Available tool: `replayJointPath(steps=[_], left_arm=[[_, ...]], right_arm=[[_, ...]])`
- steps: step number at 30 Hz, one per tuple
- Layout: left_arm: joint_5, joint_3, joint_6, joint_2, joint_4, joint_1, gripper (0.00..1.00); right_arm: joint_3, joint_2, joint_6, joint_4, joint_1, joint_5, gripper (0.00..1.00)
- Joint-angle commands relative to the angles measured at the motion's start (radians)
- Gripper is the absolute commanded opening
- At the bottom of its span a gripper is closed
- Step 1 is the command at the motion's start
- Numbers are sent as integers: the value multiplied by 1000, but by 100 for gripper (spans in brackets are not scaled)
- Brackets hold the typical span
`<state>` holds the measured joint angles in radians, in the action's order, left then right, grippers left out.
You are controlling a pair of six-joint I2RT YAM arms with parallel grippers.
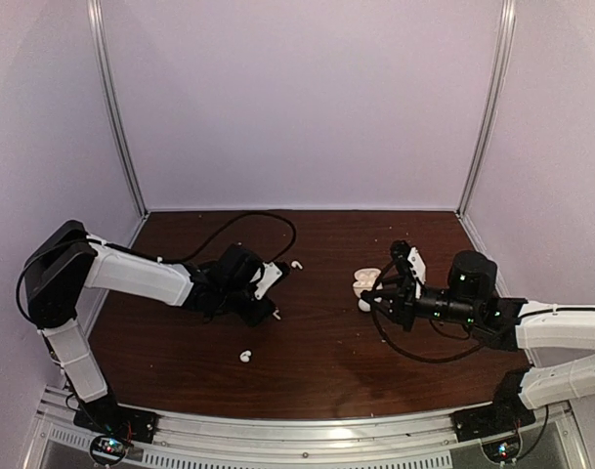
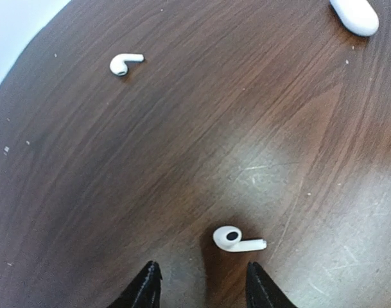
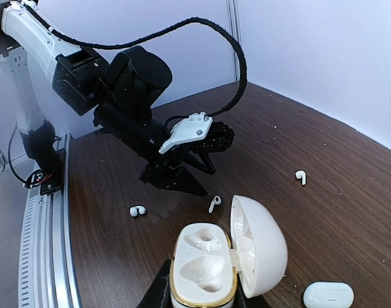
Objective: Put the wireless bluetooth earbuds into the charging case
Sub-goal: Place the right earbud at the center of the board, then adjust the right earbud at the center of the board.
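Note:
My right gripper (image 1: 383, 290) is shut on the open white charging case (image 3: 205, 264). Its lid (image 3: 262, 244) is swung to the right, and both moulded wells look empty. One white earbud (image 2: 237, 239) lies flat on the table just ahead of my left gripper (image 2: 201, 285), which is open and holds nothing. In the right wrist view this earbud (image 3: 214, 203) lies between the left gripper and the case. A second earbud (image 2: 124, 63) lies farther off. A third earbud (image 1: 245, 357) rests toward the near edge, on the near side of the left gripper.
A closed white case (image 3: 328, 296) lies on the dark wooden table (image 1: 317, 376) beside the held one, and it shows again (image 2: 356, 16) in the left wrist view. White walls enclose the back and sides. A black cable (image 1: 248, 220) loops behind the left arm.

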<state>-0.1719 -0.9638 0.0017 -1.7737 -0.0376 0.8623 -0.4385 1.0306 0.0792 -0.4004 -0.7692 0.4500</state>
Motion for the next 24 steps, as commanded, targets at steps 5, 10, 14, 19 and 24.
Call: replayJointPath(steps=[5,10,14,19,24], left_arm=[[255,-122,-384,-7,-109,-49,48],[148,-174,-482,-45,-192,-23,66],[113,-206,-492,-86,-229,-16,69],[55,-225,-471,-126,-237,9,69],[23,-255,-484,-169,-255,12,67]], right_arm=[[-3,-13,20,-6,17,-4,3],[1,-17,28,-18,20,0,3],[-1,-14,25,-16,22,10,3],[2,-17,28,-22,28,13,3],[5,-15,34,-28,27,19,3]])
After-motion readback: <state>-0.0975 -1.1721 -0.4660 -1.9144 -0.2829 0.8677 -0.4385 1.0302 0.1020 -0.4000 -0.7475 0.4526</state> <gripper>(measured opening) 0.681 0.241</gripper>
